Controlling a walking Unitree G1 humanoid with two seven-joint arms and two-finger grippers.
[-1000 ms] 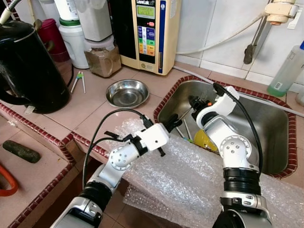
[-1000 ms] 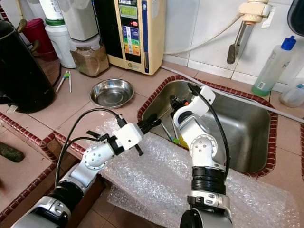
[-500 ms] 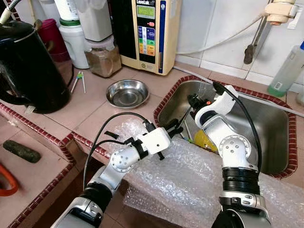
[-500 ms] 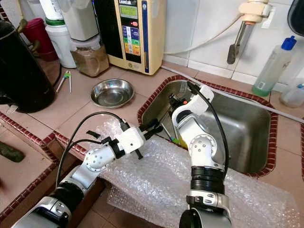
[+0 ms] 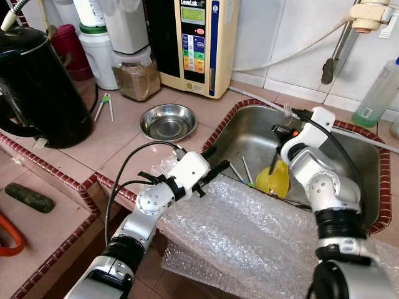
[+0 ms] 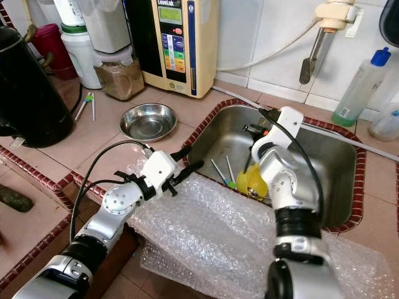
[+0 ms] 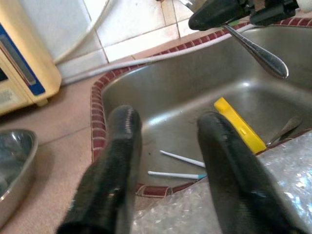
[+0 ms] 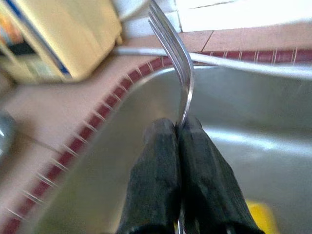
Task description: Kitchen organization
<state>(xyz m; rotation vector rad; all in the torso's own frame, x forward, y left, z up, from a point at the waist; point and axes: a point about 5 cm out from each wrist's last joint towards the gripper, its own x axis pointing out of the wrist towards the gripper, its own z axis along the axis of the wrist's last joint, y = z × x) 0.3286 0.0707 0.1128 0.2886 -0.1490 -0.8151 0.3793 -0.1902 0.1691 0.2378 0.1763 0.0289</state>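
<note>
My right gripper (image 5: 280, 132) hangs over the steel sink (image 5: 355, 156), shut on a metal fork (image 8: 171, 36). The fork's tines point up and its handle (image 7: 258, 51) slants down into the basin. In the right wrist view both fingers (image 8: 161, 161) pinch the fork's neck. My left gripper (image 5: 212, 161) is open at the sink's near-left rim, above the bubble wrap (image 5: 249, 230), holding nothing. Past its fingers (image 7: 117, 146) lie a yellow object (image 5: 273, 180) and two thin white sticks (image 7: 180, 165) on the sink floor.
A steel bowl (image 5: 168, 121) sits on the pink counter left of the sink. Behind it stand a jar of brown powder (image 5: 136, 78), a cream water machine (image 5: 199, 43) and a black kettle (image 5: 37, 81). A green bottle (image 5: 377, 93) stands at the far right under the tap (image 5: 368, 12).
My right gripper has carried the fork to the right, above the sink's middle. My left gripper has drawn back to the left, away from the sink's inside.
</note>
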